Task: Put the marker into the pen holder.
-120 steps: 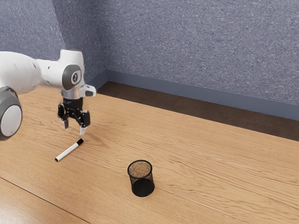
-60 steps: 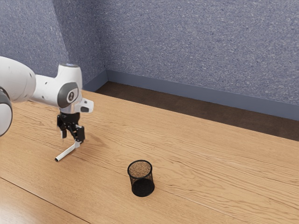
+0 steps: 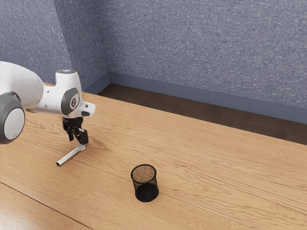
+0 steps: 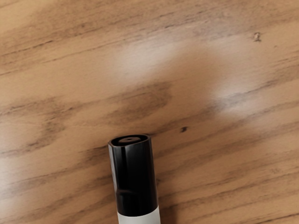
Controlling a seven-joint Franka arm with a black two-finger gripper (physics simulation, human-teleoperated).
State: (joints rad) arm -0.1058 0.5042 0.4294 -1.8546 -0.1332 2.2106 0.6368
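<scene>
Pointing downward, the tool [image 3: 78, 143] is low over the counter [image 3: 206, 163] at the capped end of the marker [image 3: 70, 156]. Whether it stands wide or narrow, or has a grip on the marker, I cannot tell.

The marker is outside the pen holder [image 3: 133, 175], its white barrel slanting away from the tool toward the exterior view's lower left and ending in a small dark tip [image 3: 59, 164]. In the wrist view its black cap [image 4: 135, 179] is close under the hand, with a ringed, recessed end and the start of the white barrel behind it.

The pen holder, a round black mesh cup, stands upright on the counter, well apart from the marker and the tool, toward the exterior view's right. Its mouth is open at the top, circled by a dark rim [image 3: 144, 165]. Speckled brown shows inside that rim, and the base [image 3: 147, 193] is solid black.

Beneath both lies pale wood with darker grain. The white arm [image 3: 26, 86] reaches in from the exterior view's left. Past the counter are a dark brown floor [image 3: 192, 109], a blue-grey baseboard [image 3: 192, 94] and a speckled wall [image 3: 201, 48].
</scene>
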